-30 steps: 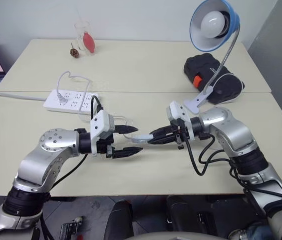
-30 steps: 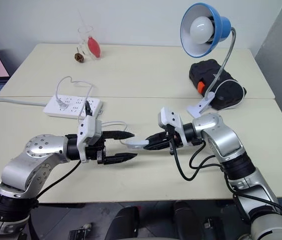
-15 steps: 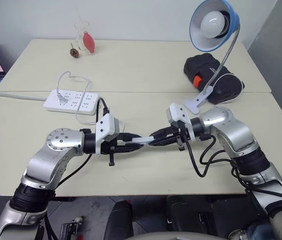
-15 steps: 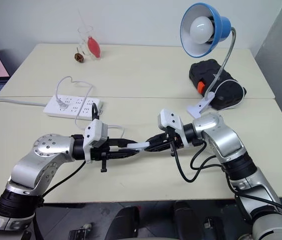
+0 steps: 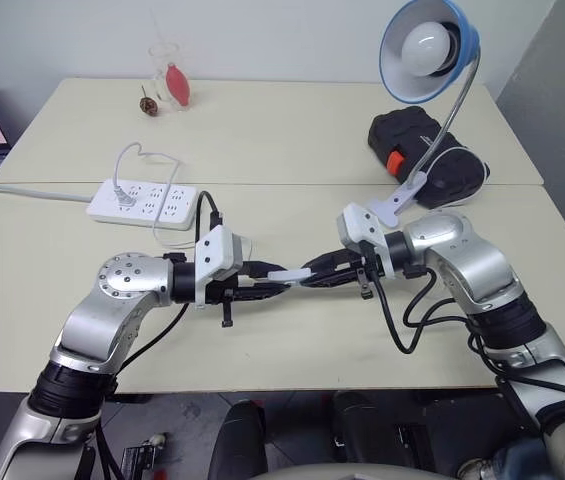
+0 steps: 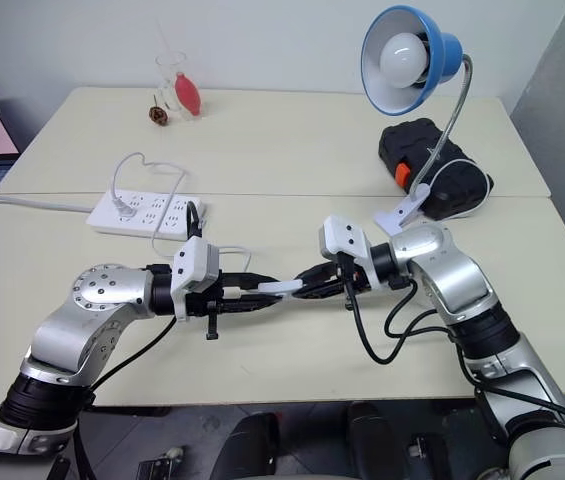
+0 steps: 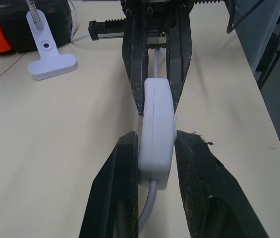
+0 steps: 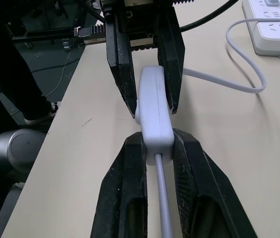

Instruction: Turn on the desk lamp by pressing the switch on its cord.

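Tables: two cream tables [image 5: 262, 130] are seen pushed together, one near and one far, the seam running left to right.
Desk lamp: the blue-shaded desk lamp [image 5: 430, 48] is seen unlit at the far right, its white globe bulb facing forward, its chrome gooseneck bent down to a white clip base [image 5: 399, 201] on the near table.
Black case: a black case [image 5: 424, 150] with an orange latch is placed just behind the clip base.
Power strip: a white power strip [image 5: 144, 202] is laid at the left, near the seam.
Left gripper: the left gripper [image 6: 264, 299] is pointed to the right above the near table's middle, its fingers pinched on the left end of the switch.
Right gripper: the right gripper [image 6: 307, 283] is pointed to the left, its fingers clamped on the switch's right end.
Glass: a clear glass [image 5: 169, 75] holding something red is set at the far left.
Switch: the white inline switch [image 7: 156, 130] is held between both grippers, clear of the tabletop.
Cord: the thin white cord [image 8: 239, 64] is seen leaving the switch and curving toward the power strip.
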You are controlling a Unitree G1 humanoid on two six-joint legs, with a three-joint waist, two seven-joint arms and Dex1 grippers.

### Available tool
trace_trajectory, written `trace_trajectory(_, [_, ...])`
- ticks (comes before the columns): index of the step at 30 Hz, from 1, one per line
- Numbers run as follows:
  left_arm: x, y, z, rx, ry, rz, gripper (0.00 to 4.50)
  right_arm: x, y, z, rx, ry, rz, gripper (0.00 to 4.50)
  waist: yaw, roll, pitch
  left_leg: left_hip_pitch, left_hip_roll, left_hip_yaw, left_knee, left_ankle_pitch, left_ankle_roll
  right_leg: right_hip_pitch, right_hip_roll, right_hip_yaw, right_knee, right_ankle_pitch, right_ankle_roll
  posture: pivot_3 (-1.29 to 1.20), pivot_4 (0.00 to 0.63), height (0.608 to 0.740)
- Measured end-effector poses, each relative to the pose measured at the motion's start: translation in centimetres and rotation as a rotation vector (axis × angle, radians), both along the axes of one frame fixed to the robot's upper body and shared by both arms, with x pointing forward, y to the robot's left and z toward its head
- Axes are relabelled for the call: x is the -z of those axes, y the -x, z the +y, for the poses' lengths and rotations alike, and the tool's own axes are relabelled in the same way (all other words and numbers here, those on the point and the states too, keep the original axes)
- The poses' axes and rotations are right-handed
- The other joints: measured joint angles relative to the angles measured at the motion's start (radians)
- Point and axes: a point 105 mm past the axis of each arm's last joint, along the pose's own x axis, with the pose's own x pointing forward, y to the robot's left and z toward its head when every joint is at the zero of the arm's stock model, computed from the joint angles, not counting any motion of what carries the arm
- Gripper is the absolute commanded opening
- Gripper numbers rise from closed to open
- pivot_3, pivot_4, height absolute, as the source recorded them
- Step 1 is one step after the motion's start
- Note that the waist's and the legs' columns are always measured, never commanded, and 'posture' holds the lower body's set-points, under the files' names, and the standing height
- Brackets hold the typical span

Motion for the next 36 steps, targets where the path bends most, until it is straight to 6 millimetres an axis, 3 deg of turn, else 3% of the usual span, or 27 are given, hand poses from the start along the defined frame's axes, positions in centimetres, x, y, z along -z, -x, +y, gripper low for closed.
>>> trace_trajectory(1, [0.0, 0.0, 0.0, -0.001, 0.0, 0.0, 0.74, 0.0, 0.0, 0.0, -0.001, 0.001, -0.006, 0.35, 0.0, 0.0, 0.0, 0.0, 0.0, 0.0, 0.0, 0.0, 0.0, 0.0, 0.0, 0.0, 0.0, 0.0, 0.0, 0.0, 0.15, 0.74])
trace_trajectory(3, [0.0, 0.0, 0.0, -0.001, 0.0, 0.001, 1.43, 0.0, 0.0, 0.0, -0.002, 0.001, -0.01, 0.35, 0.0, 0.0, 0.0, 0.0, 0.0, 0.0, 0.0, 0.0, 0.0, 0.0, 0.0, 0.0, 0.0, 0.0, 0.0, 0.0, 0.15, 0.74])
trace_trajectory(4, [0.0, -0.1, 0.1, -0.01, 0.001, -0.001, 1.46, 0.0, 0.0, 0.0, -0.002, 0.001, -0.011, 0.35, 0.0, 0.0, 0.0, 0.0, 0.0, 0.0, 0.0, 0.0, 0.0, 0.0, 0.0, 0.0, 0.0, 0.0, 0.0, 0.0, 0.15, 0.74])
trace_trajectory(5, [0.1, -0.3, 0.2, -0.022, -0.002, -0.005, 1.84, 0.0, 0.0, 0.1, 0.001, 0.0, -0.014, 0.35, 0.0, 0.0, 0.0, 0.0, 0.0, 0.0, 0.0, 0.0, 0.0, 0.0, 0.0, 0.0, 0.0, 0.0, 0.0, 0.0, 0.15, 0.74])
trace_trajectory(14, [0.6, -1.2, 1.0, -0.079, -0.026, -0.022, 3.6, 0.1, 0.2, 0.5, -0.02, 0.001, -0.024, 0.35, 0.0, 0.0, 0.0, 0.0, 0.0, 0.0, 0.0, 0.0, 0.0, 0.0, 0.0, 0.0, 0.0, 0.0, 0.0, 0.0, 0.15, 0.74])
trace_trajectory(25, [0.2, 0.8, 0.7, -0.019, -0.003, 0.069, 3.68, 0.3, 0.6, 1.0, -0.055, -0.002, -0.021, 0.35, -0.001, 0.0, 0.0, 0.0, 0.0, 0.0, 0.0, 0.0, 0.0, 0.0, 0.0, 0.0, 0.0, 0.0, 0.0, 0.0, 0.15, 0.74])
trace_trajectory(36, [0.1, 0.8, 1.0, -0.036, -0.016, 0.058, 3.68, 0.2, 0.6, 1.1, -0.058, -0.006, -0.029, 0.35, -0.001, 0.0, 0.0, 0.0, 0.0, 0.0, 0.0, 0.0, 0.0, 0.0, 0.0, 0.0, 0.0, 0.0, 0.0, 0.0, 0.15, 0.74])
